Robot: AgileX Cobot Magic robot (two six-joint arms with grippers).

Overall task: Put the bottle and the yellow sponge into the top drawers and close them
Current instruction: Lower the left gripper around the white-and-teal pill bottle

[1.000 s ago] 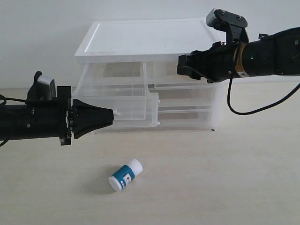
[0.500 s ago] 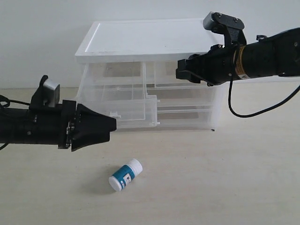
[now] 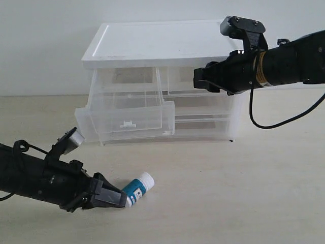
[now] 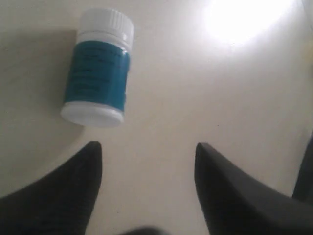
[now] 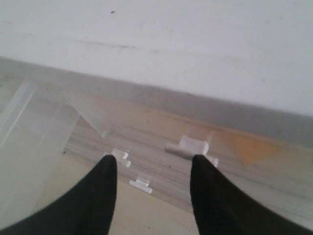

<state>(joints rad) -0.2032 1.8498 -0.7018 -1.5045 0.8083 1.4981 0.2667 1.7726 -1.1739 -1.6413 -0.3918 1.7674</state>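
Observation:
The bottle (image 3: 137, 188) lies on its side on the table, white cap away from my left gripper (image 3: 118, 199); in the left wrist view the bottle (image 4: 98, 68) is just beyond my left gripper (image 4: 146, 149), which is open and empty. The left top drawer (image 3: 127, 117) is pulled well out. My right gripper (image 3: 199, 79) hovers open in front of the right top drawer (image 3: 177, 79); from the wrist, my right gripper (image 5: 152, 159) is close to its white tab handle (image 5: 188, 146). The yellow sponge (image 5: 247, 149) shows as a blurred orange wedge behind that translucent front.
The white-topped cabinet (image 3: 157, 43) stands at the back against the wall, with wider drawers (image 3: 203, 122) below the top pair. A black cable (image 3: 264, 119) hangs from the right arm. The open left drawer juts out over the table above my left arm.
My left gripper let go of the left drawer's handle, opened, and dropped to the table beside the bottle. The left drawer now stands further out. The right arm barely moved.

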